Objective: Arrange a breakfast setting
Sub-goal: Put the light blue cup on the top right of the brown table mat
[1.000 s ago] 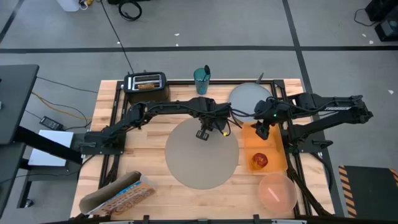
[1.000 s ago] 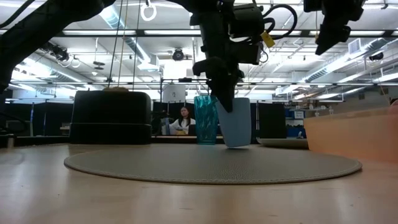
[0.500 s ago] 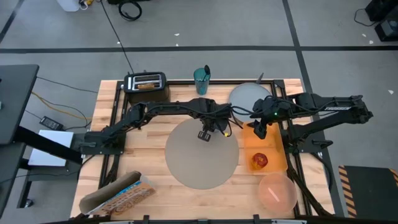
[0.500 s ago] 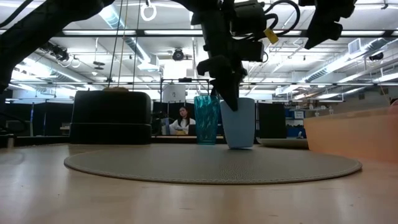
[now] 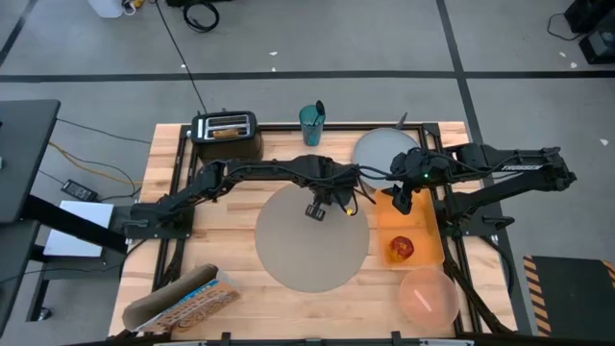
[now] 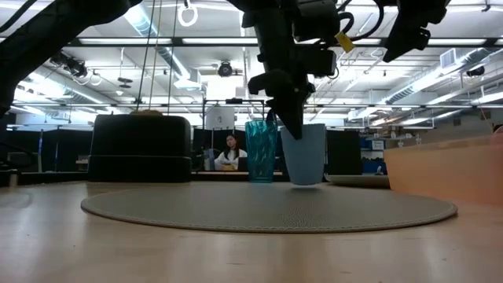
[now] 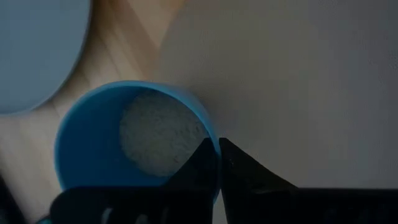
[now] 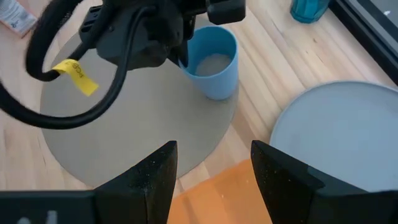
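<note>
Step in hand: placing the small light-blue cup (image 8: 213, 60) on the large round placemat (image 5: 309, 252).

The left claw (image 5: 317, 209) is reaching over the far edge of the placemat and is clamped on the cup's rim, one finger inside and one outside, as the left wrist view shows. The cup is standing upright at the far right edge of the placemat; in the low view its base appears to be at mat level, though whether it is fully resting I cannot tell. Something pale is lying in its bottom.

The right claw (image 5: 403, 204) is hovering over the far end of the orange bin (image 5: 430, 240), its fingers spread apart and holding nothing.

Other items are not yet placed:
- grey plate (image 5: 386, 151) lying on the counter (image 5: 168, 163), far right of the placemat
- red apple (image 5: 401, 248) sitting in the orange bin
- pink bowl (image 5: 429, 296) at the near right corner

The black toaster (image 5: 226, 132) and a teal tumbler (image 5: 311, 122) are standing along the far edge; a cereal box (image 5: 180, 301) is lying at the near left.

Judgement: the task is early. The next move calls for the left claw to release the rim and lift straight up, so the inner finger does not tip the cup.
</note>
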You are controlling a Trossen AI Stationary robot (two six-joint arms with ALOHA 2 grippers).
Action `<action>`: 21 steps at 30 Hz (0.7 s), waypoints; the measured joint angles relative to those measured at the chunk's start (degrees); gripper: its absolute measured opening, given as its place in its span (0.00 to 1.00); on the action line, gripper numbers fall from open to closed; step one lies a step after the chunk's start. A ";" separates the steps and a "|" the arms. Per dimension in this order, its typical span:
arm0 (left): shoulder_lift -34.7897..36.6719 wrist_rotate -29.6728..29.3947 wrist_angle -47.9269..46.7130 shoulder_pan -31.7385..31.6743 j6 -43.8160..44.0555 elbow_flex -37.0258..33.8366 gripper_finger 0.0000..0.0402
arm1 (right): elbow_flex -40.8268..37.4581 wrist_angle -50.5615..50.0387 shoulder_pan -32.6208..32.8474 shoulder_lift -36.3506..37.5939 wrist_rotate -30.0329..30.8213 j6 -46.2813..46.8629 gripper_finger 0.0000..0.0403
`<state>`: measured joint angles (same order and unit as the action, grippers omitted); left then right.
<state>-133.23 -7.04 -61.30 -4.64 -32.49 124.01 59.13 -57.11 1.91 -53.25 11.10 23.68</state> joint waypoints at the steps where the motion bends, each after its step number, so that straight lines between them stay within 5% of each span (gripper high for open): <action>1: 0.00 -1.33 0.09 0.00 -0.18 0.00 0.03 | 0.00 0.10 0.00 0.00 0.01 -0.08 0.53; 21: -0.57 -0.35 -1.75 -2.64 0.34 -0.01 0.04 | 0.00 2.04 0.00 0.02 -0.03 0.12 0.53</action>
<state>-133.80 -7.39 -63.04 -7.29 -32.15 123.99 59.13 -55.07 1.91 -53.23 11.07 23.79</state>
